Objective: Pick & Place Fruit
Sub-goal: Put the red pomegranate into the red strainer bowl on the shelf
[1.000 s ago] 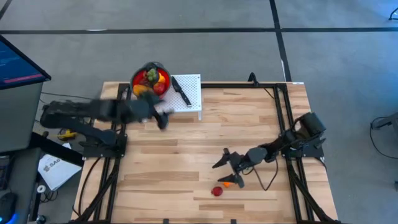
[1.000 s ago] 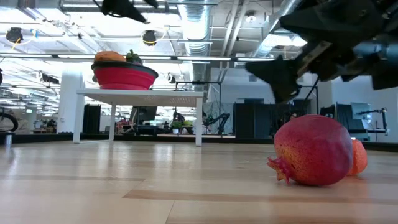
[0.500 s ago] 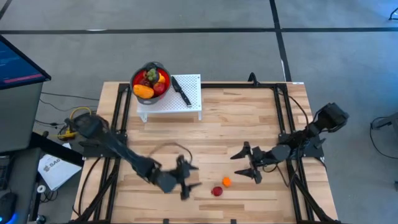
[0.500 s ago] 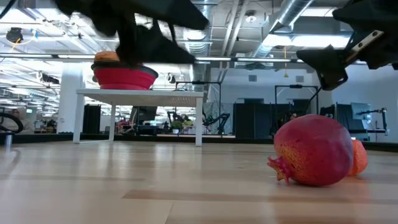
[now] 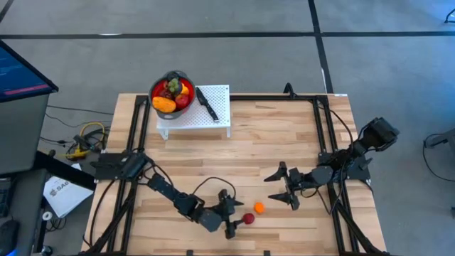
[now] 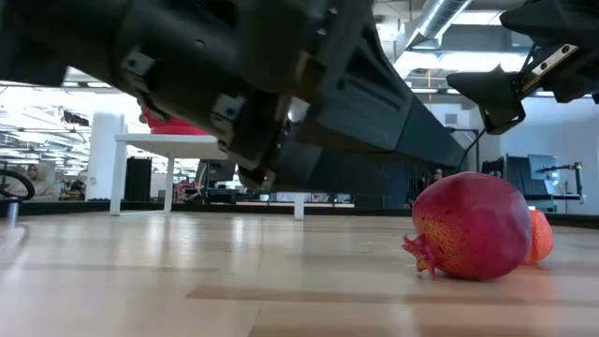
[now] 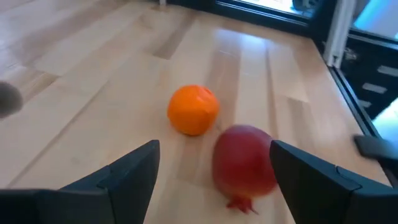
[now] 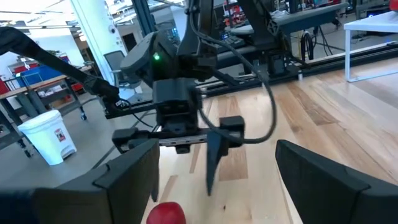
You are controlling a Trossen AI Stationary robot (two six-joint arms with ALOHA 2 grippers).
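A dark red pomegranate (image 5: pixel 247 219) and a small orange (image 5: pixel 259 208) lie side by side on the wooden table near its near edge. My left gripper (image 5: pixel 233 214) sits low just left of them, open. In the left wrist view the pomegranate (image 7: pixel 244 160) lies ahead between the two fingers, untouched, with the orange (image 7: pixel 193 110) beyond it. My right gripper (image 5: pixel 275 188) hovers open to the right of the orange. Several more fruits fill the red bowl (image 5: pixel 171 92) at the far left.
The bowl stands on a small white stand (image 5: pixel 213 118) with a black-handled knife (image 5: pixel 206 104) beside it. The left arm (image 6: pixel 281 84) fills much of the low view, in front of the pomegranate (image 6: pixel 468 225). Metal frame rails run along both table sides.
My left arm swung from the bowl at the far left down across the table to the near edge, ending low beside the pomegranate. My right gripper drew back from over the orange toward the table's right, then held still. Neither fruit moved.
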